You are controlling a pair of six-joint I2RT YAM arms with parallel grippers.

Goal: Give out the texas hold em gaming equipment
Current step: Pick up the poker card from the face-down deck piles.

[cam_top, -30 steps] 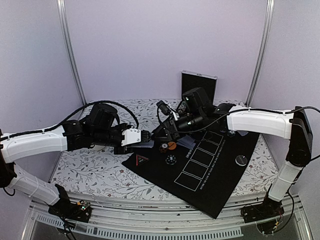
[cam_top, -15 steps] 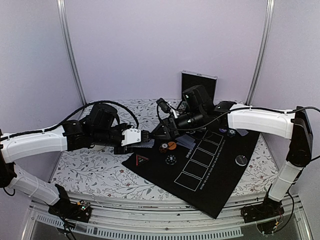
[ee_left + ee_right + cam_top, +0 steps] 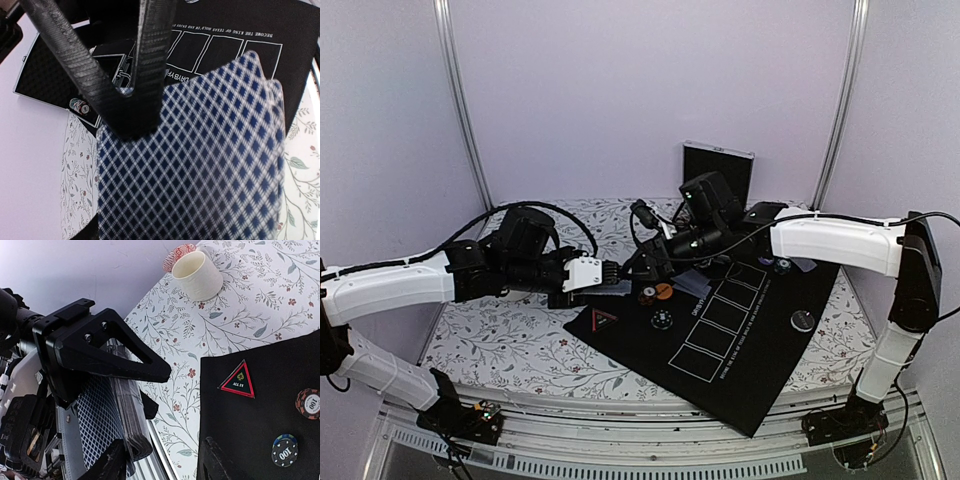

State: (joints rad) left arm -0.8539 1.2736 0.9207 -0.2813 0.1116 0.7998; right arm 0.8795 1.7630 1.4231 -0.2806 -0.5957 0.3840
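My left gripper [image 3: 610, 278] is shut on a deck of playing cards [image 3: 200, 160] with blue diamond-patterned backs and holds it above the table left of the black mat [image 3: 750, 340]. The deck also shows edge-on in the right wrist view [image 3: 127, 415]. My right gripper [image 3: 632, 268] is open, and its ribbed fingers [image 3: 150, 60] lie over the deck's top card. One fingertip is on each side of the deck's end [image 3: 162, 462]. A red chip [image 3: 309, 402], a black chip [image 3: 285, 450] and an orange disc [image 3: 663, 291] lie on the mat.
A triangular "ALL IN" marker [image 3: 237, 382] lies at the mat's left corner. A cream cup [image 3: 197, 275] stands on the floral cloth to the left. An open black case [image 3: 718, 165] stands at the back, and a black disc [image 3: 804, 320] lies on the mat's right.
My right gripper has moved a little left and closed in on the deck held by my left gripper. The left arm has stayed put.
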